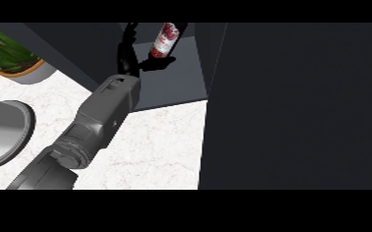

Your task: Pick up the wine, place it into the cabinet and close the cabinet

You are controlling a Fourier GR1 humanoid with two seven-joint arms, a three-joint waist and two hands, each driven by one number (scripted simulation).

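The black fingers (161, 64) of the one hand (134, 54) in view are seen spread beside the slender wine bottle with a red-and-white patterned label (166, 39), one finger reaching under the bottle's dark lower end; whether they are curled round it or only touching cannot be told, since hand and bottle merge against the shadow. Which arm this is cannot be settled either (it enters from the lower left, yet it crosses toward the middle). The bottle is held or set inside the open dark grey cabinet (174, 86), tilted slightly, near its upper back part. From the hand the grey forearm (102, 113) runs down over the white marbled counter (160, 147). The cabinet's broad dark door (291, 108) stands open at the right.

The placing step is judged to be in hand. Next, the bottle must be left standing, the hand drawn out clear, and the door swung shut.

A potted green plant (18, 59) and a round grey metal bowl (11, 128) are passed at the left.
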